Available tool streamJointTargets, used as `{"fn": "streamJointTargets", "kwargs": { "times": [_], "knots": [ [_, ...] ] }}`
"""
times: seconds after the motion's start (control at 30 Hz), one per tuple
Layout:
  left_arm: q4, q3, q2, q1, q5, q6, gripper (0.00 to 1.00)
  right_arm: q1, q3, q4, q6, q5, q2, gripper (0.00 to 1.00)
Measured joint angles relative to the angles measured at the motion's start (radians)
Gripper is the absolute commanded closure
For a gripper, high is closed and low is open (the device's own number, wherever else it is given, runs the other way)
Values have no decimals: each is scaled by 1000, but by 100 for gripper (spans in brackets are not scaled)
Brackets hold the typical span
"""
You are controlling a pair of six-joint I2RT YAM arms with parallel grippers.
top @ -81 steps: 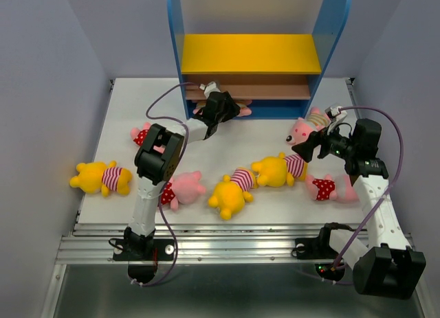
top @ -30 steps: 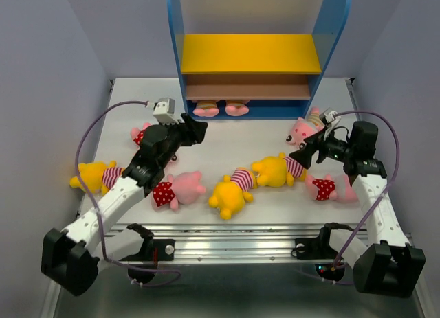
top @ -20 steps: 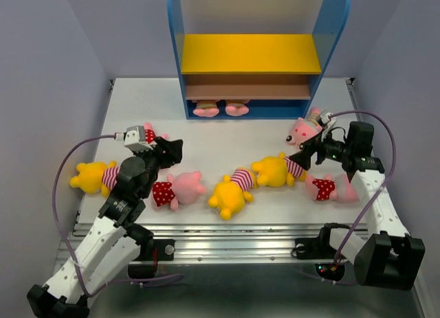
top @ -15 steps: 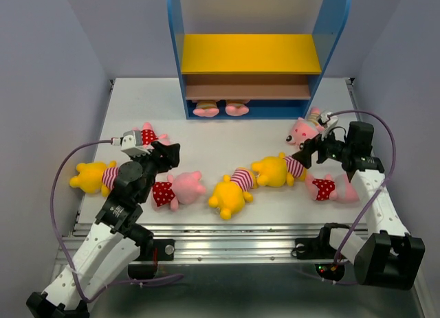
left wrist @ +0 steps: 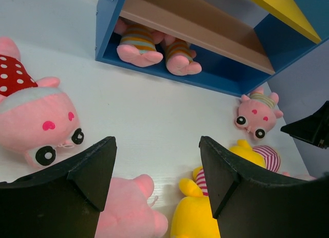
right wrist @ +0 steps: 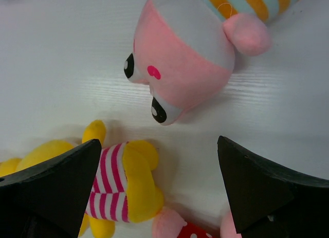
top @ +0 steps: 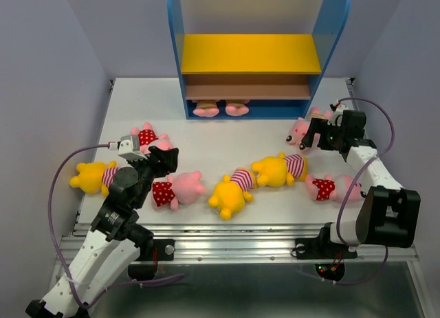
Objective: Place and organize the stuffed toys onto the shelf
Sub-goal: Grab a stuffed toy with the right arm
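- How wide is the left claw (left wrist: 157, 145)?
- Spread wide, with nothing between its fingers and touching nothing. A dotted pig (left wrist: 36, 114) lies off to its left; the shelf (left wrist: 221, 81) stands well ahead.
- And the right claw (right wrist: 158, 145)?
- Spread as wide as it goes, and empty too. A striped pig (right wrist: 180, 68) lies just ahead of it on the table (right wrist: 61, 58), and a yellow bear (right wrist: 123, 186) lies nearer in, beside one finger.
- Anything hard to see?
- Two pigs (left wrist: 149, 45) sit on the shelf's bottom tier, and the brown board (left wrist: 195, 30) hides their heads. A pink toy (left wrist: 128, 207) under the left claw is cut off at the frame edge.
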Motion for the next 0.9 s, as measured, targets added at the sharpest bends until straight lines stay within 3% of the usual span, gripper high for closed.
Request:
{"fn": "streamJointTargets", "kwargs": {
  "times": [0.37, 0.67, 0.8, 0.9],
  "knots": [
    [-3, -2, -31, 0, 0, -1, 24, 0, 42, 156, 329, 36, 80, 0],
    [-4, -17, -31, 0, -1, -8, 24, 0, 91, 173, 452, 116, 244, 2],
    [0, -42, -31, 0, 12, -14, 24, 0, 126, 195, 471, 141, 320, 10],
    [10, -58, -30, 0, 36, -18, 24, 0, 127, 207, 474, 150, 347, 27]
  ]
}}
